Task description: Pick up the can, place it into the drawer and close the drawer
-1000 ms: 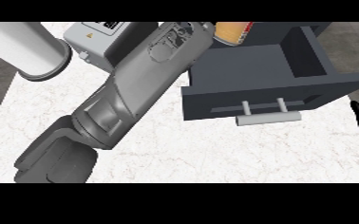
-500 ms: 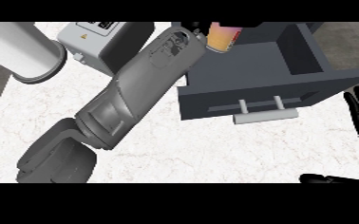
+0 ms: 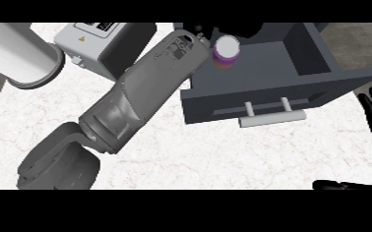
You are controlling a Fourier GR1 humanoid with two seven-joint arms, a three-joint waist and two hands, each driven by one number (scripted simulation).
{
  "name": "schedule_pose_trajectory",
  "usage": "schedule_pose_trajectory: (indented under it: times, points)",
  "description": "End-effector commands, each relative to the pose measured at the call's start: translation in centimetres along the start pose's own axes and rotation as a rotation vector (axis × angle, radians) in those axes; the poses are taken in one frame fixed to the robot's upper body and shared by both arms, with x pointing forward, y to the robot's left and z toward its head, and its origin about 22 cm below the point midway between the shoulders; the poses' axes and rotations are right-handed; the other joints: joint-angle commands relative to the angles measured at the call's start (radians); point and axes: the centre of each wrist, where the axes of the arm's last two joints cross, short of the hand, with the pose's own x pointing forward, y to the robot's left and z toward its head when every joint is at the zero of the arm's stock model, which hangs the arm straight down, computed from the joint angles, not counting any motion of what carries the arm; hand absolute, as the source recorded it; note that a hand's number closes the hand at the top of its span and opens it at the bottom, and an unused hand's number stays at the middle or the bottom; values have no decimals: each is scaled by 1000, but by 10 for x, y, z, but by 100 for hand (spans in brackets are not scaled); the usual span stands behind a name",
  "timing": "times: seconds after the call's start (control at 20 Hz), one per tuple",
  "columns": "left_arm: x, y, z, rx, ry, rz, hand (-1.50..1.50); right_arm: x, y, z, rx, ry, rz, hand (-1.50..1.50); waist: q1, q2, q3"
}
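Note:
The can (image 3: 227, 52), with a white top and purple and orange sides, stands upright over the back left corner of the open dark grey drawer (image 3: 276, 81). My left hand (image 3: 204, 30) is curled on the can from the left and from behind, at the end of the grey forearm (image 3: 149, 86) that crosses the counter diagonally. Most of that hand is hidden behind the wrist. The drawer's pale bar handle (image 3: 269, 119) faces me. My right hand (image 3: 341, 184) shows only as a black sliver at the lower right edge, away from the drawer.
A white cylinder (image 3: 29, 59) lies at the far left. A grey and white box-shaped appliance (image 3: 98, 44) stands behind my left forearm. The marble counter (image 3: 218, 157) spreads out in front of the drawer. A dark shape (image 3: 364, 96) shows at the right edge.
My left hand has carried the can down and towards me, from tilted above the drawer's back edge to upright inside its back left corner. The view has shifted slightly.

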Motion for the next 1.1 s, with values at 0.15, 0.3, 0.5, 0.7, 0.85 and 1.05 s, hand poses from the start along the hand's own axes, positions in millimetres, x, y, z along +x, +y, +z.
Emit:
schedule_pose_trajectory:
  times: [0.15, 0.3, 0.5, 0.7, 0.85, 1.05]
  points:
    - [-16, -3, 7, 66, 18, -4, -150, 1, 2, -3, 14, -8, 7, -150, -9, -2, 0]
    - [-20, 2, 3, 72, 16, 2, -150, 3, 0, -6, 5, -15, 4, -150, -2, 3, -1]
    - [-7, 0, 1, 88, 20, 27, -150, 7, -1, -7, 25, -42, 39, -150, -5, 1, 0]
    - [-21, 0, 6, 99, 44, 56, -150, 22, -2, -12, 34, -125, 200, -150, -9, 6, -1]
    - [-24, -4, 12, 98, 54, 78, -150, 27, -1, -11, 73, -165, 285, -150, -9, 2, -1]
    - [1, -4, 5, 73, 38, 150, -150, 30, 5, -13, 71, -195, 399, -150, 36, -7, -2]
